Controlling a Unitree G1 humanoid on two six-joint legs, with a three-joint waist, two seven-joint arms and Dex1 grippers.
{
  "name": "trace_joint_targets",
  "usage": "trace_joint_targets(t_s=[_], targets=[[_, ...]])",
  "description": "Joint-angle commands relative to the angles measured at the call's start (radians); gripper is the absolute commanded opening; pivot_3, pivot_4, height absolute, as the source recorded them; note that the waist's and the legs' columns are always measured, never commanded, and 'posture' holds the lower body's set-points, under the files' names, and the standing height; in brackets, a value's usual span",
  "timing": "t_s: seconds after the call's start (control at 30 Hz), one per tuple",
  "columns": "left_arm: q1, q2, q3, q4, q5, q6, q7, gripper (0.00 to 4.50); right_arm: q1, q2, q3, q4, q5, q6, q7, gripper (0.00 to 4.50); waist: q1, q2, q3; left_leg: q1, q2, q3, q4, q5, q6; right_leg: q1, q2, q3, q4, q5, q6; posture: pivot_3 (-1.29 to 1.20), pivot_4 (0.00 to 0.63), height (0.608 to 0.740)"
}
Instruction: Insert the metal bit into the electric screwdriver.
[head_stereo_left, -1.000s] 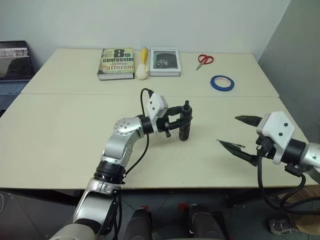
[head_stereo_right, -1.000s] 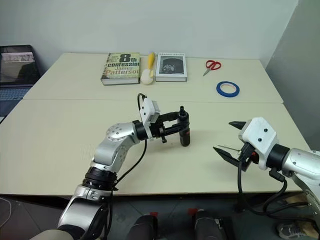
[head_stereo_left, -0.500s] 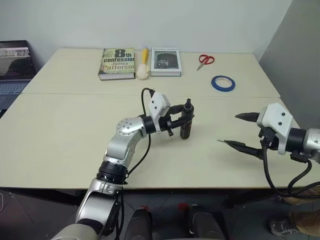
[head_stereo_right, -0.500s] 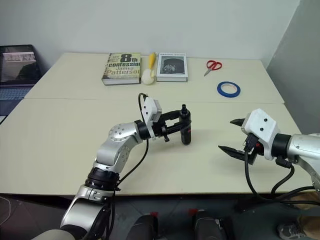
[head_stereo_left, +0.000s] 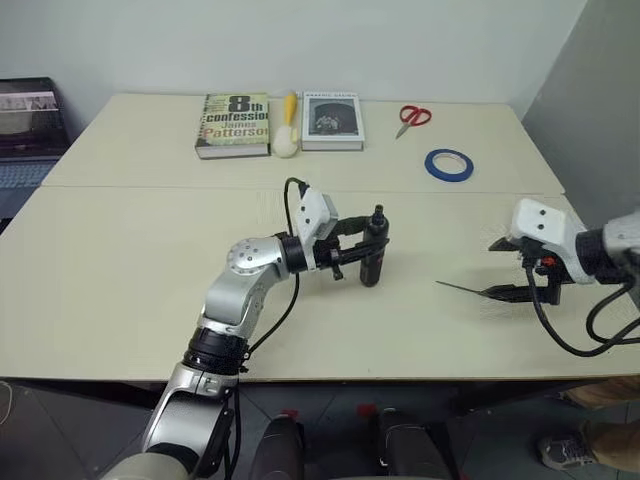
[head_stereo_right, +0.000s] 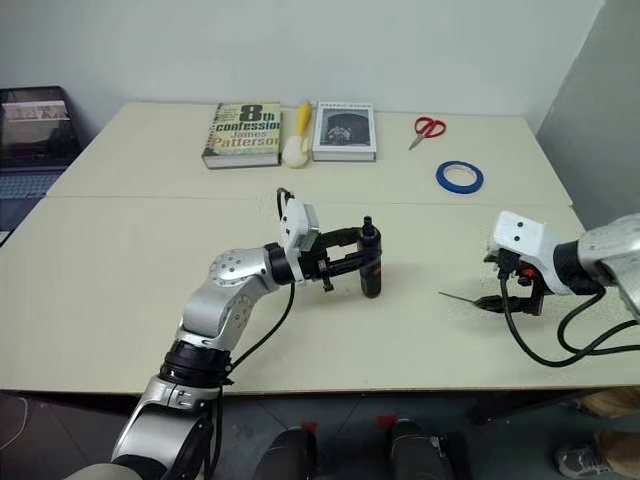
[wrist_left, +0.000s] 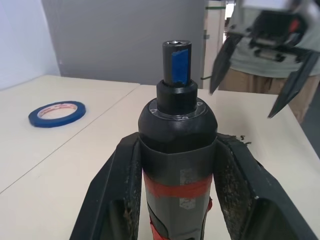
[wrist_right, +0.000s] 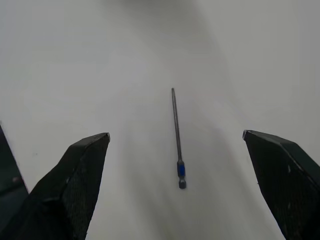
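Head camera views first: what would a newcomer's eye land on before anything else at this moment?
Mid-table, the left gripper is shut on the electric screwdriver, holding it upright with its base clear of the table. Toward the table's right edge, the right gripper hangs with jaws wide open over the metal bit, which lies flat and free between them. Along the far edge sit two books, red scissors and a blue tape roll.

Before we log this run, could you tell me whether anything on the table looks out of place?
Nothing stands out. The metal bit lies flat on the table, apart from the electric screwdriver, which stands upright in the left end effector.
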Motion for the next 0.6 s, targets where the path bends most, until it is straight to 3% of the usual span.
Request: trace_joint_targets(t_s=[0.03, 0.3, 0.6], targets=[[-0.006, -0.018, -0.012, -0.062, -0.009, -0.019, 0.009, 1.66, -0.101, 0.072, 0.132, 0.156, -0.137, -0.038, 0.056, 4.50, 0.000, 0.000, 0.000, 0.000, 0.000, 0.000, 0.000, 0.000, 0.000, 0.000, 0.000, 0.000, 0.000, 0.000, 0.000, 0.00, 0.150, 0.740], [0.009, -0.025, -0.020, -0.080, -0.004, -0.018, 0.028, 1.66, -0.167, 0.173, 0.217, 0.379, -0.289, -0.089, 0.078, 4.50, 0.003, 0.001, 0.000, -0.001, 0.000, -0.001, -0.003, 0.000, 0.000, -0.003, 0.000, -0.001, 0.001, 0.002, 0.004, 0.00, 0.150, 0.740], [0.020, -0.028, -0.027, -0.080, 0.002, -0.024, 0.041, 1.66, -0.173, 0.222, 0.198, 0.413, -0.335, -0.067, 0.104, 4.50, 0.002, 0.001, 0.000, -0.001, 0.000, -0.001, -0.004, 0.000, 0.000, -0.003, 0.000, -0.001, 0.002, 0.002, 0.004, 0.00, 0.150, 0.740]])
